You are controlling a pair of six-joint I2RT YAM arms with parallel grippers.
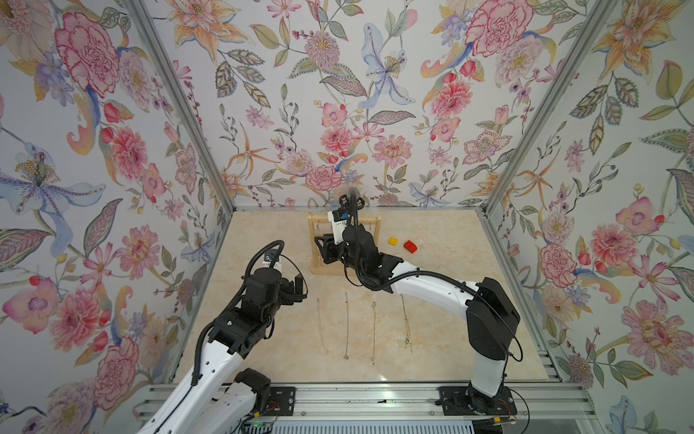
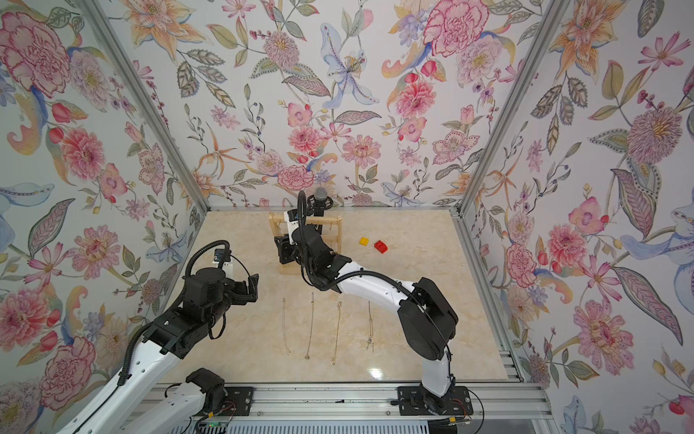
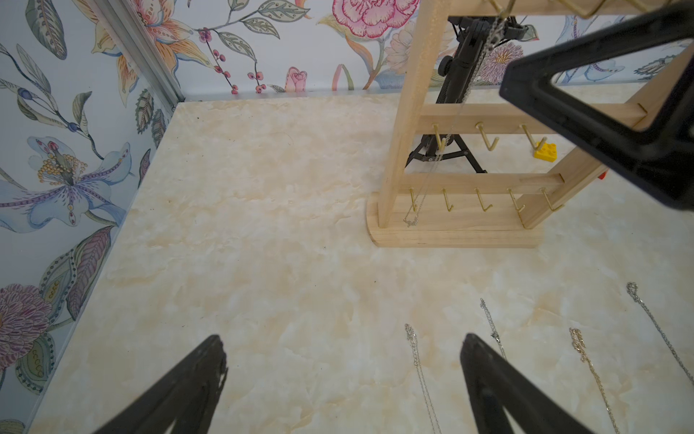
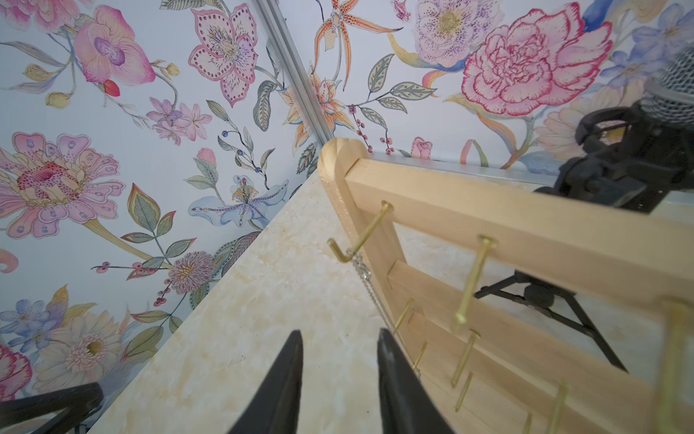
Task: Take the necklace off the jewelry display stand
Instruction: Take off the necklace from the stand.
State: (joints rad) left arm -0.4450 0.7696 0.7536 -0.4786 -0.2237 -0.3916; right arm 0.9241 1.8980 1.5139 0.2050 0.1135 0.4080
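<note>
The necklace (image 4: pixel 362 271) is hanging as a thin silver chain from the end hook of the top rail of the jewelry display stand (image 4: pixel 450 203), and it is trailing down past the lower rails to just above the wooden base, as you are seeing in the left wrist view (image 3: pixel 432 176). The stand is sitting upright toward the back of the tabletop (image 1: pixel 450 300). Your right tool (image 4: pixel 340 334) is pointing at that end of the stand with its jaws standing apart and nothing between them; the chain is running down just beside one finger. Your left tool (image 3: pixel 342 338) is hovering over bare tabletop, well apart from the stand, with its jaws spread wide and holding nothing. Four loose chains (image 1: pixel 346 327) are lying side by side in a row nearer you. A yellow brick (image 1: pixel 393 241) and a red brick (image 1: pixel 410 246) are resting beside the stand, and a microphone (image 2: pixel 320 195) on a black tripod is standing just behind it.
</note>
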